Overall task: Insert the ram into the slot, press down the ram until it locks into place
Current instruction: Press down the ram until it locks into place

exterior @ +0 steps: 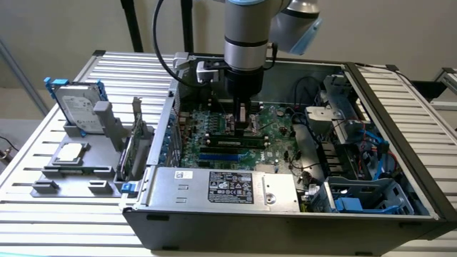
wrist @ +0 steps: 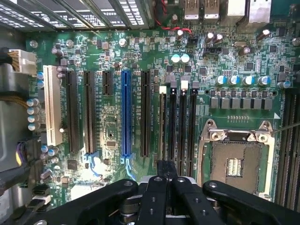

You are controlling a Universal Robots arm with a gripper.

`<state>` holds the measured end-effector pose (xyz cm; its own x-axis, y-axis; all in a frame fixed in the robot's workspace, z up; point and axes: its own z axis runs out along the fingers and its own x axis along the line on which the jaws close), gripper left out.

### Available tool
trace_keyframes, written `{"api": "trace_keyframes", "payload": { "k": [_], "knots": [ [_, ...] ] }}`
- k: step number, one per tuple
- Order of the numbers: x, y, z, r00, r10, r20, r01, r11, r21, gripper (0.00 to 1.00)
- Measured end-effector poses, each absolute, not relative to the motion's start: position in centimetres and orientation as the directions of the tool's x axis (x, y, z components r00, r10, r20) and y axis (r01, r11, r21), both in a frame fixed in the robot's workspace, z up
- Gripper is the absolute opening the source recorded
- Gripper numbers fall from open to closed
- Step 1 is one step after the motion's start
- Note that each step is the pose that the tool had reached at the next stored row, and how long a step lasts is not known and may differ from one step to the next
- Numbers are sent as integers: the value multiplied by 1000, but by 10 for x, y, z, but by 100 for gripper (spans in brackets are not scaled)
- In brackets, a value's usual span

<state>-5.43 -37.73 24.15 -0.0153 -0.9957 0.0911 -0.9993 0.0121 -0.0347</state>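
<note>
Hard drive (exterior: pixel 74 108): it stood upright in a grey holder (exterior: pixel 71 174) on the slatted worktop (exterior: pixel 43 225), at the exterior view's left, well apart from the case.

Case (exterior: pixel 286 227): an open computer case lay on the worktop, right of the holder, with a labelled metal box (exterior: pixel 225 188) at its front edge.

Motherboard (exterior: pixel 207 126): the large green board lay flat on the bottom of the case; in the wrist view its blue socket (wrist: pixel 125 112) ran beside several black sockets.

Ram (exterior: pixel 232 143): the thin green stick sat along the slot (wrist: pixel 162 126), in the middle of the board, just behind a blue socket. If its clips were locked, I could not tell.

Claw (exterior: pixel 243 126): it hung under the arm (exterior: pixel 246 32), pointing straight down, with its tip at the top edge of the ram, about at the middle of the stick. Its fingers (wrist: pixel 166 169) were pressed together and pinched nothing.

Cables (exterior: pixel 371 147): blue and black cables and a drive cage (exterior: pixel 367 195) were at the exterior view's right, inside the case.
</note>
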Motion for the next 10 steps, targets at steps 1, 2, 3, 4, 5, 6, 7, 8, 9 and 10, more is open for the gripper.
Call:
{"api": "trace_keyframes", "payload": {
  "k": [1, 2, 3, 4, 5, 6, 7, 8, 9, 10],
  "knots": [
    [-54, -377, 244, -15, -996, 91, -999, 12, -34, 10],
    [-54, -377, 245, -15, -996, 91, -999, 12, -34, 10],
    [-54, -377, 245, -15, -996, 91, -999, 12, -34, 10],
    [-54, -377, 245, -15, -996, 91, -999, 12, -34, 10],
    [-54, -377, 245, -15, -996, 91, -999, 12, -35, 10],
    [-54, -377, 245, -15, -996, 91, -999, 12, -35, 10],
    [-54, -377, 245, -15, -996, 91, -999, 12, -34, 10],
    [-54, -377, 245, -15, -996, 91, -999, 12, -34, 10],
    [-54, -377, 245, -15, -996, 91, -999, 12, -34, 10],
    [-54, -377, 245, -15, -996, 90, -999, 12, -34, 10]
  ]
}}
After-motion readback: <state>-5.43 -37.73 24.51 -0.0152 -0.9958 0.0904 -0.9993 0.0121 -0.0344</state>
